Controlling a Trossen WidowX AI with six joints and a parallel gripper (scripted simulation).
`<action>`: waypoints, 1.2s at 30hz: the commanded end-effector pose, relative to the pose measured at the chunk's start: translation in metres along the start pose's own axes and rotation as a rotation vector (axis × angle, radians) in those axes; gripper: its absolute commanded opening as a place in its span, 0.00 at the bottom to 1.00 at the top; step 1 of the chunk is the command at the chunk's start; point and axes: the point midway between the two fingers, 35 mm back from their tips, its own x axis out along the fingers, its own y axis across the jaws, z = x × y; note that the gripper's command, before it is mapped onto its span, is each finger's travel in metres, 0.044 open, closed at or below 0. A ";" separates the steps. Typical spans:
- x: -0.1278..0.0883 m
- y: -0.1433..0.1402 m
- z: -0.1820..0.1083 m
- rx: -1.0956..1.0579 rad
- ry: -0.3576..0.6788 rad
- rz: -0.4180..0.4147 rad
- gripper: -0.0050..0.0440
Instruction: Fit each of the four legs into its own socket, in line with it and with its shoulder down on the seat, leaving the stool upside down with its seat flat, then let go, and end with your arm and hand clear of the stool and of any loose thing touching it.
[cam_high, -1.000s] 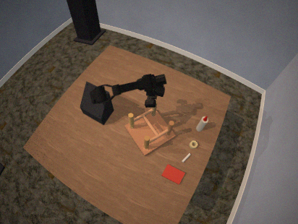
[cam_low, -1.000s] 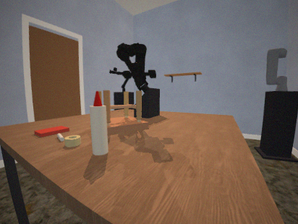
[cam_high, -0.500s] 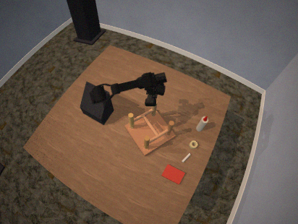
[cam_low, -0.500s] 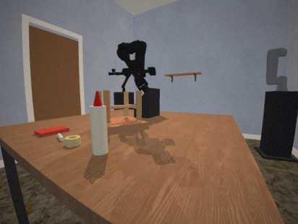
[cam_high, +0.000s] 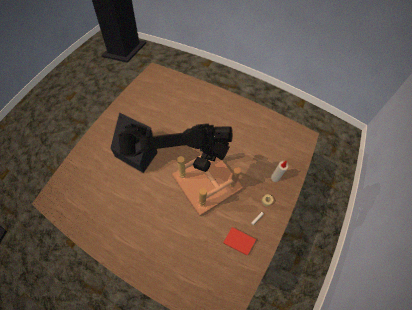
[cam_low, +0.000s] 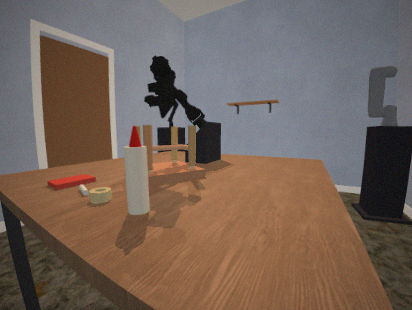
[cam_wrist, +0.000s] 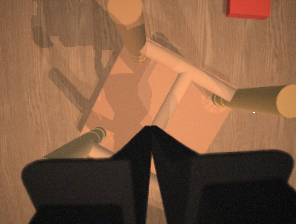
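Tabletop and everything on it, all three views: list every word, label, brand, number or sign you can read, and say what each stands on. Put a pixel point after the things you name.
No readable text in any view.
White cylindrical bottle with a red cone tip (cam_high: 278, 173) (cam_low: 137, 180): no lettering visible.
Flat red rectangular block (cam_high: 240, 241) (cam_low: 72, 181) (cam_wrist: 248, 8): no lettering visible.
Black gripper (cam_wrist: 150, 131): too dark to tell.

From my view, the stool's pale orange seat (cam_high: 191, 191) (cam_low: 172, 166) (cam_wrist: 192, 126) lies upside down and flat; four tan legs (cam_high: 202, 198) (cam_low: 192, 148) (cam_wrist: 255, 102) rise at its corners, upright as far as I can tell, with pale stretchers (cam_high: 220, 188) (cam_low: 167, 147) (cam_wrist: 171, 101) between.
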 end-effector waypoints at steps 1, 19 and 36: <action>-0.004 -0.041 0.013 0.106 -0.010 -0.029 0.10; -0.010 -0.132 0.021 0.284 -0.004 -0.116 0.10; 0.015 -0.133 0.013 0.284 -0.005 -0.117 0.10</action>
